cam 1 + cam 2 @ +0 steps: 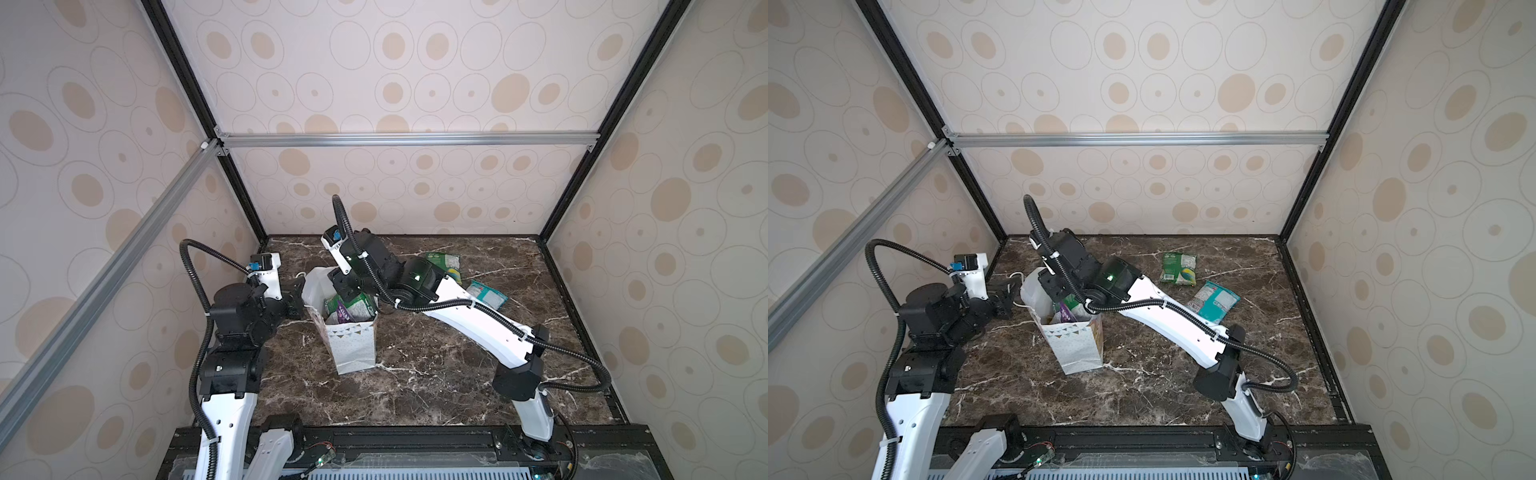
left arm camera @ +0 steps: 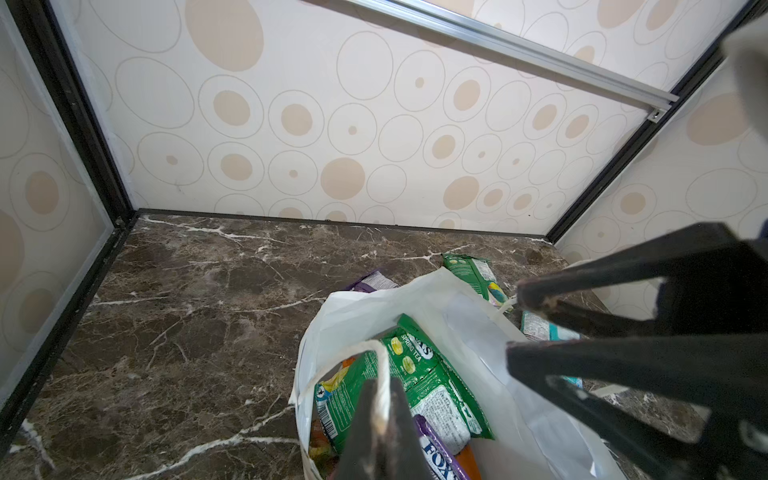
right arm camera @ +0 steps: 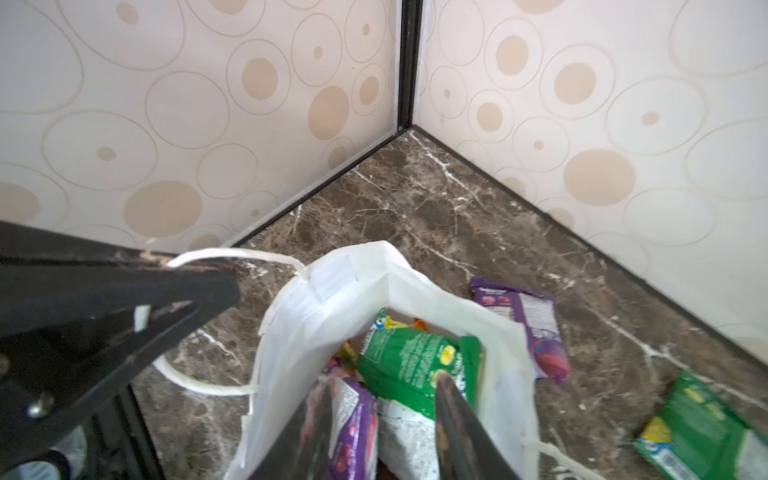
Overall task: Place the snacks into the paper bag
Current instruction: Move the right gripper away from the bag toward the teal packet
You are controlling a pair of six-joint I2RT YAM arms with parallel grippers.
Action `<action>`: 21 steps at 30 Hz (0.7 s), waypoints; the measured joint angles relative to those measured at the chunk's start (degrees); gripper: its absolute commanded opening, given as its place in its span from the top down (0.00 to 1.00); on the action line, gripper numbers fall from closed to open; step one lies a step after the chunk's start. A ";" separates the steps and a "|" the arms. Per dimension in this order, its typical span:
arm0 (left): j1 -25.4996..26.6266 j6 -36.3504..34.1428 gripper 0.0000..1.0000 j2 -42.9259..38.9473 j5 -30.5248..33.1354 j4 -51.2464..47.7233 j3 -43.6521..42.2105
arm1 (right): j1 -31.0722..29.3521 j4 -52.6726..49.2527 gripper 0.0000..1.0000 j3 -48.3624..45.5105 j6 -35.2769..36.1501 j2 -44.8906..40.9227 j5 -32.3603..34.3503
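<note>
The white paper bag [image 1: 353,347] [image 1: 1077,347] stands upright on the left part of the marble table. My left gripper [image 2: 384,415] [image 1: 297,297] is shut on its cord handle [image 2: 384,374] and holds the mouth apart. My right gripper [image 3: 384,380] [image 1: 343,291] hangs open in the bag's mouth. A purple packet [image 3: 357,419] rests against one of its fingers, and a green packet [image 3: 411,361] [image 2: 419,374] lies beside it in the bag. Outside the bag lie a purple packet [image 3: 536,328], a green packet [image 1: 1178,268] [image 3: 702,432] and a teal packet [image 1: 1214,301] [image 1: 488,295].
The patterned booth walls close in the table on three sides, with black frame posts in the corners. The bag's second cord handle [image 3: 199,384] droops onto the table. A black rail [image 1: 415,440] runs along the front edge by the arm bases.
</note>
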State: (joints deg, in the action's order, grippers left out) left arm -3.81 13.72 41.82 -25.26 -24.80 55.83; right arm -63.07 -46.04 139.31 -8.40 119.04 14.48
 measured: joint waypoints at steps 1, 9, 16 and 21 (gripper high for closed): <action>0.00 -0.15 1.00 0.04 0.13 0.28 0.00 | -0.09 -0.28 0.56 0.20 0.35 -0.02 0.61; 0.00 -1.60 1.00 2.86 1.25 2.16 1.25 | -1.77 -0.44 0.55 -9.92 2.34 -6.84 2.97; 0.02 -1.79 1.00 5.22 1.79 2.93 3.48 | -1.73 6.47 0.53 -31.85 2.12 -25.49 8.20; 0.04 -2.12 1.00 6.19 3.58 3.30 3.72 | -0.31 10.32 0.52 -47.32 -0.66 -40.70 12.35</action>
State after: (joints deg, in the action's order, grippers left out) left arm -3.77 11.60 48.01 -21.67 -21.50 59.55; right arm -63.37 -35.73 91.98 -9.06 78.35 26.83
